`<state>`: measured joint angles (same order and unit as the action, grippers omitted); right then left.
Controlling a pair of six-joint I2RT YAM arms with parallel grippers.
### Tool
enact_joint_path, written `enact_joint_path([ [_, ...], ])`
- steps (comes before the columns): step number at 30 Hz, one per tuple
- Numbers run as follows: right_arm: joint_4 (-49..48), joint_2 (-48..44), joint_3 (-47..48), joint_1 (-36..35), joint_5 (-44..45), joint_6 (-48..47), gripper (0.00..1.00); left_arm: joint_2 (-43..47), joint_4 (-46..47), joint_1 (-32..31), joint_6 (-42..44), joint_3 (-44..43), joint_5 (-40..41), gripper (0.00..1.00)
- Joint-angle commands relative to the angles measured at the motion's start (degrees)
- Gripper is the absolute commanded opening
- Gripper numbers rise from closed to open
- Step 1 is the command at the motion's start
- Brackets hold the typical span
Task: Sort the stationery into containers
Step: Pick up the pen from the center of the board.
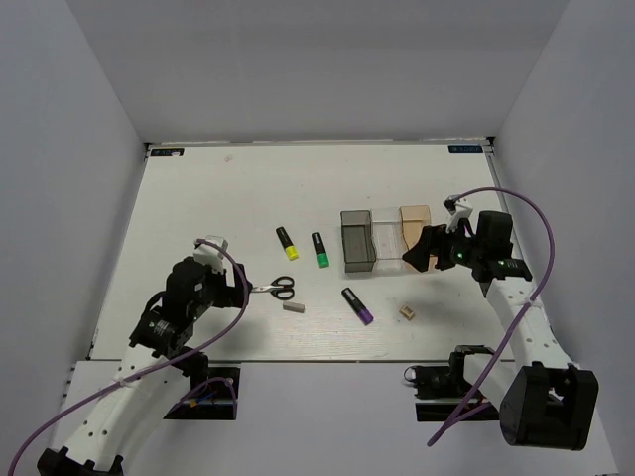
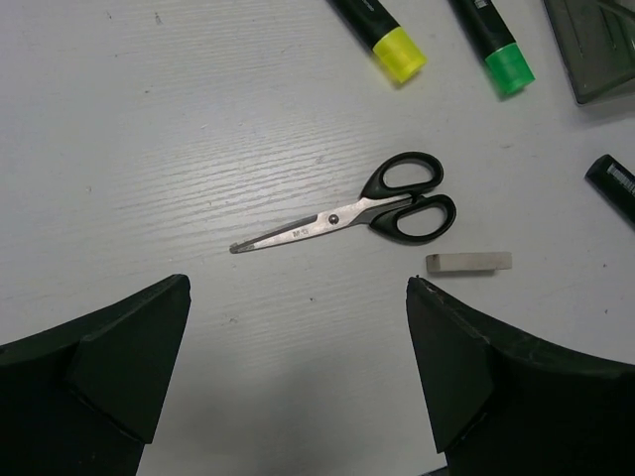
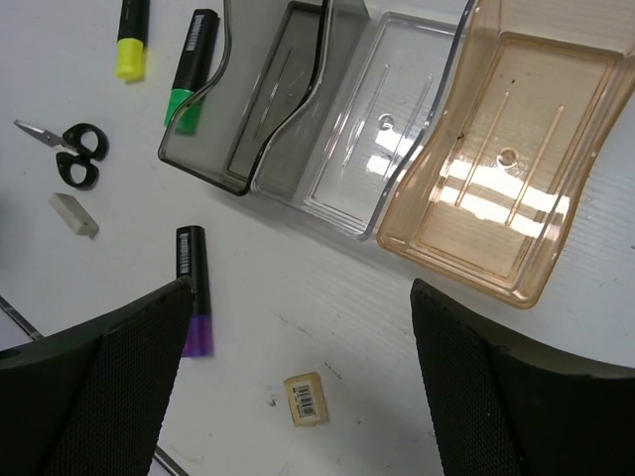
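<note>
Scissors (image 2: 347, 213) beside grey block (image 2: 468, 262), left gripper (image 2: 298, 288) spread empty above them, right gripper (image 3: 302, 286) spread empty near boxes (image 3: 347, 149)

Left gripper (image 2: 298, 290): fingers spread wide, angled downward (elbow folded low behind it). Right gripper (image 3: 301, 288): fingers spread wide, tilted downward, pointing toward the left arm's side; forearm rising behind it.

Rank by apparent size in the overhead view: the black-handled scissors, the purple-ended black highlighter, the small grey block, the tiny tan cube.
1. Black-handled scissors and purple-ended black highlighter: similar length, too close to rank.
2. Small grey block.
3. Tiny tan cube.
</note>
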<state>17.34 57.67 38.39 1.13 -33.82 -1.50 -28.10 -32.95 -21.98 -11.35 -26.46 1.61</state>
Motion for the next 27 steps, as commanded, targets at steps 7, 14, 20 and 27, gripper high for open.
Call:
enact_joint_path([
  [7,3.48,-2.21,-0.25,0.46,-6.17,-11.86,0.9,0.15,1.4,0.09,1.16,-0.61,-3.98,1.0],
  [14,4.89,-4.49,-0.16,0.63,-2.12,-15.9,0.9,-2.31,4.38,0.18,0.2,0.09,-6.7,0.0],
  [20,5.42,-4.76,0.37,0.37,-4.49,-14.16,0.0,-15.22,6.84,0.18,-6.11,-5.34,-5.75,0.0],
  [27,3.83,-6.26,0.45,-0.07,-1.78,-11.16,0.74,-39.26,10.36,-3.31,-16.05,-14.93,-0.22,0.71],
])
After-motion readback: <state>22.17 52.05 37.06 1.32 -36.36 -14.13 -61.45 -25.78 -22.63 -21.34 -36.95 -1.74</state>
